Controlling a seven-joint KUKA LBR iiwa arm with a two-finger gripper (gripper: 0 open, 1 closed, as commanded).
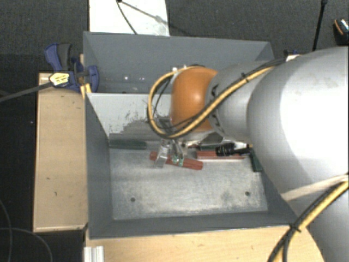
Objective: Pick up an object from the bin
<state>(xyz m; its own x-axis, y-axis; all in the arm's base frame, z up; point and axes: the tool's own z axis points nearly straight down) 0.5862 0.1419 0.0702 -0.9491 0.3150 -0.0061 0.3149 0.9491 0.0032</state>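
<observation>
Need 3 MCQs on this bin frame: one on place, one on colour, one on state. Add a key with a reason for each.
1. Where does the dark green stick lie in the bin?
A) view's left, by the back wall
B) front right corner
C) outside the bin

2. What colour is the long thing at the gripper?
A) blue
B) red
C) yellow

3. Where is the gripper?
A) high above the rim
B) outside the bin
C) down near the bin floor

Key:
1 A: it lies along the foot of the back wall.
2 B: its red body sticks out beside the gripper.
3 C: the gripper's tip is low, among the things on the floor.
</observation>
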